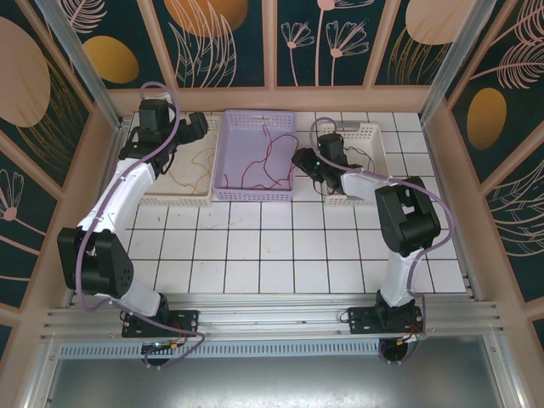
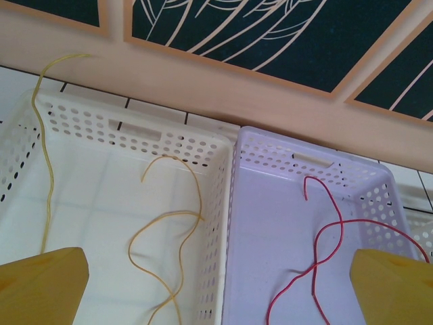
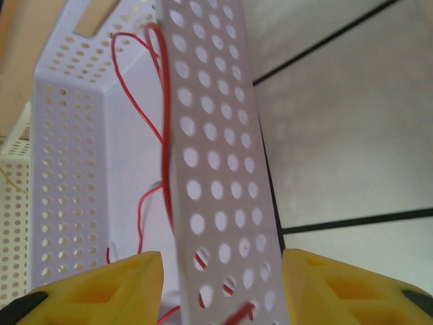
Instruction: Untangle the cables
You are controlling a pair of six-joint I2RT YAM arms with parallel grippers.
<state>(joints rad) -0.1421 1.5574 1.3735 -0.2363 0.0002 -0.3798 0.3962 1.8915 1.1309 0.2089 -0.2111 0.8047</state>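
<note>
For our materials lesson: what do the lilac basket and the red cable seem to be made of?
Lilac basket: seemingly moulded plastic, matt and smooth, with thin walls pierced by regular round holes. Red cable: probably plastic-sheathed wire, slightly glossy, lying in loose curves. Its core cannot be seen.

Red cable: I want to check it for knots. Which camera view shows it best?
Top external: most of the red cable shows, spread in the purple basket. Left wrist catches some strands, cut by the frame edge; right wrist shows loops close up, partly behind the basket wall.
</note>
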